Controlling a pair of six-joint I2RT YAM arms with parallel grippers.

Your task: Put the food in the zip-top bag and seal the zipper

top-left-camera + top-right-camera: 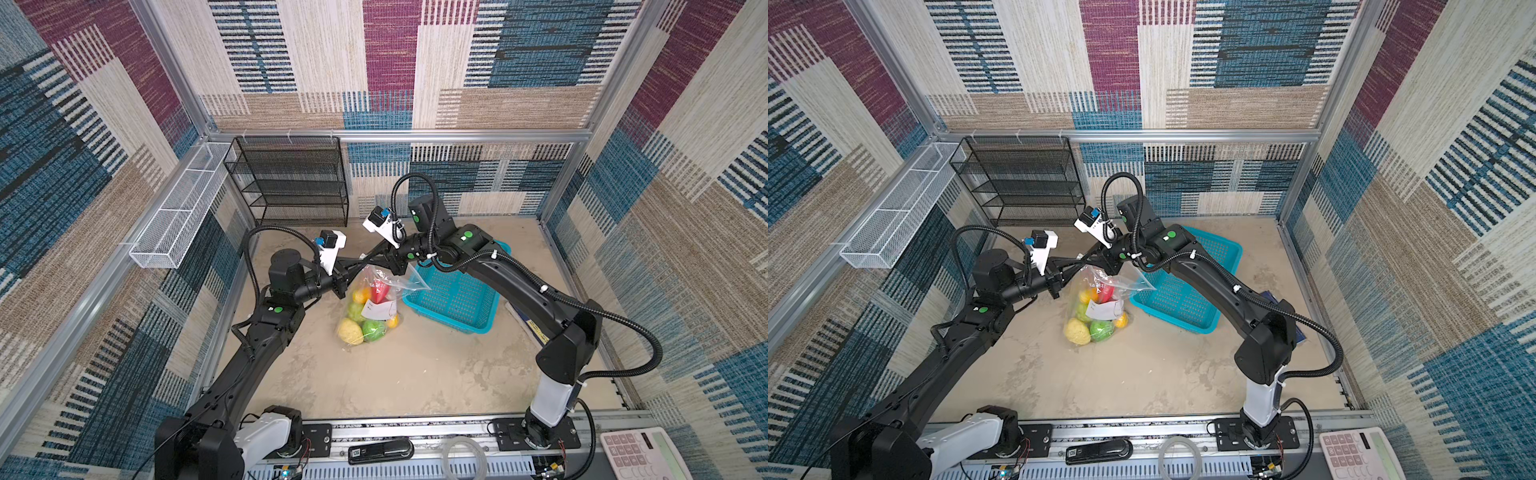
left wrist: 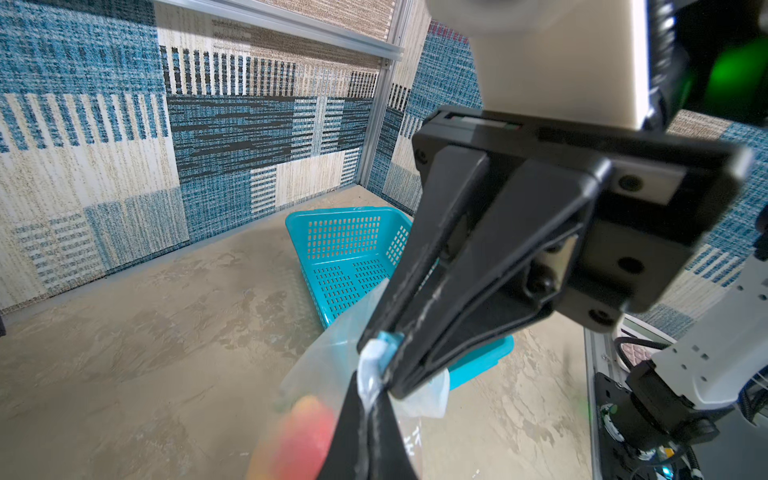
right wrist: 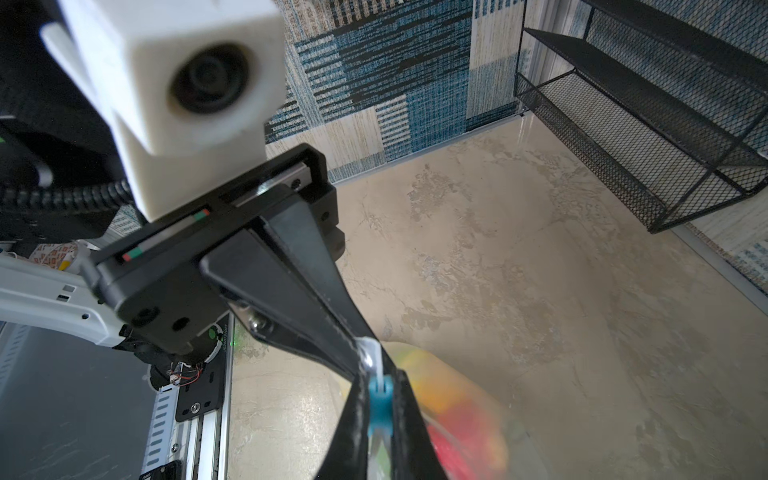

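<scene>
The clear zip-top bag point(image 1: 388, 309) hangs upright over the floor in both top views, its white label facing the camera. The food point(image 1: 350, 331) sits inside it: yellow, green, orange and red pieces point(image 1: 1106, 292). Both grippers meet at the bag's top. My left gripper point(image 1: 362, 262) is shut on the end of the zipper point(image 2: 368, 374), pinching the clear strip point(image 3: 369, 347). My right gripper point(image 3: 379, 409) is shut on the light-blue slider point(image 3: 380, 399), which also shows in the left wrist view as the slider point(image 2: 390, 337). The two pairs of fingertips nearly touch.
A turquoise perforated basket point(image 1: 453, 299) lies just right of the bag, under the right arm. A black wire shelf point(image 1: 291, 183) stands at the back wall, and a white wire tray point(image 1: 174, 220) hangs on the left wall. A calculator point(image 1: 640, 453) lies at the front right.
</scene>
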